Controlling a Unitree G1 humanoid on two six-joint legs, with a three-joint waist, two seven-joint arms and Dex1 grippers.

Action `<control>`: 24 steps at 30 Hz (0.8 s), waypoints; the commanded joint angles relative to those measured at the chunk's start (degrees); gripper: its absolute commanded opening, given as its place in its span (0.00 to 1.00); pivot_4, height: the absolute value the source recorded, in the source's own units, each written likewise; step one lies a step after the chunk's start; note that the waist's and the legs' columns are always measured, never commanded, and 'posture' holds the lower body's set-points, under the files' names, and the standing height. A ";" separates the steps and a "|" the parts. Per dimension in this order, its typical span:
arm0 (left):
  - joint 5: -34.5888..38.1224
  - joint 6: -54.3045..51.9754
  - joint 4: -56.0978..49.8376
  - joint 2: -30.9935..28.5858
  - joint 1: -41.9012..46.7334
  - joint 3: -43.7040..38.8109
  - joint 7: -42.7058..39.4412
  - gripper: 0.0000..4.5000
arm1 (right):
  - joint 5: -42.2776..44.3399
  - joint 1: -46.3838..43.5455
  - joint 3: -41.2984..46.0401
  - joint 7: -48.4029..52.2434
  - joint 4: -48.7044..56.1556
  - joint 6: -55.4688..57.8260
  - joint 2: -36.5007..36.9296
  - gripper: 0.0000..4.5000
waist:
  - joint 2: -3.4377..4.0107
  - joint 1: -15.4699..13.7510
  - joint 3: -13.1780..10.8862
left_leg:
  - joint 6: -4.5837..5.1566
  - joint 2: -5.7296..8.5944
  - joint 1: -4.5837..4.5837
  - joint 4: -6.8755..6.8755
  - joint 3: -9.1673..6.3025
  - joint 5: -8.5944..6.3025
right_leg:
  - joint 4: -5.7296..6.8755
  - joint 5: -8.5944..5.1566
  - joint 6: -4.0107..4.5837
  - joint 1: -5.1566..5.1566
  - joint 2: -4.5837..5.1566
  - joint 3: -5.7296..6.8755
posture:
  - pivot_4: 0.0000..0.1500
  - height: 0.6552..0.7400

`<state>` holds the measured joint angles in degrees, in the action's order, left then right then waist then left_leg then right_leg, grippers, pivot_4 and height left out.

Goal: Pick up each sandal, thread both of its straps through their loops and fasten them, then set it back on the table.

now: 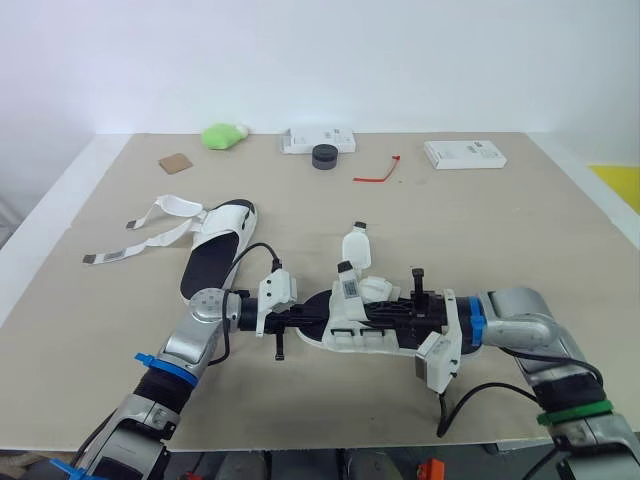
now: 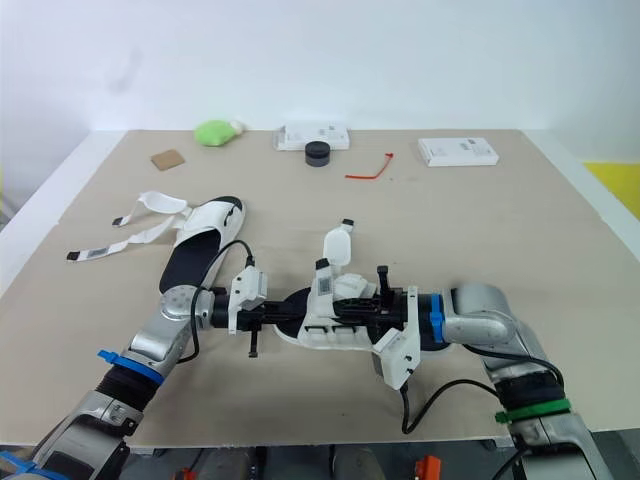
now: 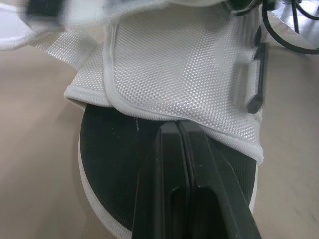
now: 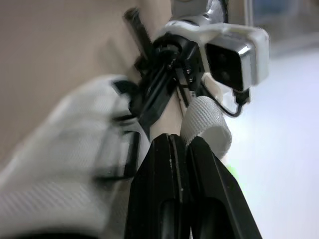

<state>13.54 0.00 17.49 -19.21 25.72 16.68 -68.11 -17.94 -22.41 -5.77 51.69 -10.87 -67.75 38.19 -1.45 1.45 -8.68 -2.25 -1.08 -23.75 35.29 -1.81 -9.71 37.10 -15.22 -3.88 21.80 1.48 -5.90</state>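
- Holding one sandal (image 1: 355, 325) at lower centre of frame, its long axis left-right, spanning both grippers; contact with table (image 1: 500, 230) unclear.
- Left gripper (image 1: 303, 318): fingers closed at the sandal's fabric edge; pinch unclear.
- Right gripper (image 1: 400, 312): fingers closed on strap (image 4: 204, 119).
- Judgement: right arm releases the strap next; loop too blurred to locate.
- Second sandal (image 1: 215, 250) at left, straps loose.

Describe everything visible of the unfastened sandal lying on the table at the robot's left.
The white woven-fabric sandal with a black footbed lies flat, sole down, on the tan table, pointing away from the robot. A white rim edges its sole. Both long white straps are unfastened and trail leftward across the table, ending in dark tips. Its near end is hidden behind the left arm.
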 commanded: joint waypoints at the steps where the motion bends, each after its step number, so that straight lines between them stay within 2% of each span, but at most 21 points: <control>1: -4.80 -2.01 6.67 -0.70 -2.15 3.38 0.27 0.00 | -7.67 -1.30 0.94 -6.86 -5.97 -7.01 1.04 0.01 | -0.01 -0.05 -0.01 | 0.00 0.01 0.00 0.00 0.00 0.00 | -0.01 0.01 0.01 -0.02 0.02 -0.01 | 1.00 1.00; 3: -4.78 -1.89 6.80 -0.67 -2.08 3.41 0.27 0.00 | -9.25 -1.51 0.33 -8.70 -7.76 -7.03 2.18 0.18 | -0.03 -0.06 -0.02 | 0.00 0.09 0.05 0.00 0.02 0.00 | -0.02 0.02 0.03 -0.10 0.12 -0.03 | 1.00 1.00; 4: -4.75 -1.82 6.88 -0.68 -2.04 3.43 0.27 0.00 | -9.22 -1.55 -0.54 -9.33 -8.41 -6.48 3.10 0.19 | -0.05 -0.06 -0.03 | 0.01 0.16 0.20 -0.01 0.03 0.00 | -0.03 0.01 0.04 -0.27 0.21 -0.04 | 1.00 1.00; 7: -4.62 -1.78 7.02 -0.75 -1.99 3.45 0.27 0.00 | -4.59 -1.23 -4.57 -7.24 -7.77 -1.37 6.72 0.40 | -0.07 -0.06 -0.04 | 0.05 0.22 0.42 -0.01 0.06 -0.02 | -0.05 -0.03 0.06 -0.51 0.48 -0.04 | 1.00 1.00; 9: -4.57 -1.74 7.05 -0.84 -1.98 3.54 0.27 0.00 | -1.30 -1.31 -7.41 -5.49 -6.64 0.90 9.59 0.56 | -0.15 -0.05 0.01 | 0.14 0.25 0.44 -0.01 0.07 -0.06 | -0.06 -0.07 0.07 -0.54 0.66 -0.04 | 1.00 1.00; 11: -4.52 -1.72 7.08 -0.97 -1.93 3.54 0.14 0.00 | 4.28 -2.66 -9.19 -3.41 -5.42 4.33 12.13 0.77 | -0.15 -0.04 0.04 | 0.29 0.28 0.49 -0.01 0.07 -0.15 | -0.07 -0.13 0.06 -0.58 0.75 -0.05 | 1.00 1.00; 13: -4.54 -1.84 7.10 -0.96 -1.72 3.53 0.05 0.00 | 8.29 -6.62 -9.56 -1.02 -6.54 7.74 14.20 0.97 | -0.14 -0.04 0.03 | 0.36 0.29 0.49 -0.02 0.06 -0.19 | -0.08 -0.16 0.01 -0.60 0.78 -0.06 | 1.00 1.00; 16: -4.59 -1.87 7.15 -0.88 -1.48 3.57 0.01 0.00 | 15.68 -10.09 -9.23 4.83 -6.46 16.91 16.98 0.97 | -0.14 -0.05 0.00 | 0.39 0.28 0.49 -0.02 0.06 -0.19 | -0.08 -0.16 0.01 -0.59 0.79 -0.05 | 1.00 1.00; 18: -4.54 -1.90 7.15 -0.85 -1.39 3.61 -0.02 0.00 | 24.00 -9.51 -8.11 10.51 -2.15 30.96 18.96 0.97 | -0.16 -0.08 -0.01 | 0.41 0.27 0.46 -0.02 0.03 -0.18 | -0.08 -0.16 0.01 -0.60 0.83 -0.03 | 1.00 1.00; 22: -4.56 -1.95 7.14 -0.73 -1.41 3.57 -0.03 0.00 | 49.01 -9.57 -4.74 15.15 15.00 75.96 25.01 0.97 | 0.16 -0.14 0.02 | 0.46 0.26 0.29 -0.06 0.05 -0.21 | -0.08 -0.18 0.02 -0.65 0.92 -0.07 | 1.00 1.00; 23: -4.60 -1.91 7.22 -0.63 -1.44 3.61 -0.03 0.00 | 58.94 -12.00 -3.92 15.20 18.09 89.87 26.73 0.97 | 0.22 -0.16 0.00 | 0.47 0.26 0.26 -0.07 0.05 -0.21 | -0.08 -0.17 0.02 -0.63 0.93 -0.06 | 1.00 1.00; 24: -4.63 -1.89 7.33 -0.54 -1.44 3.64 -0.05 0.00 | 65.04 -14.28 -3.26 15.02 20.04 99.76 27.36 0.97 | 0.29 -0.16 -0.04 | 0.46 0.26 0.24 -0.07 0.02 -0.21 | -0.08 -0.18 0.01 -0.62 0.95 -0.03 | 1.00 1.00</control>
<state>13.67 0.29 19.01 -18.75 26.95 17.52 -69.26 35.66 -33.37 -12.87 66.36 3.90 16.49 64.02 -1.15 1.29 -8.72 -1.79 -0.84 -23.55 35.21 -1.80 -9.92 37.03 -15.40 -3.86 21.21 2.46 -5.92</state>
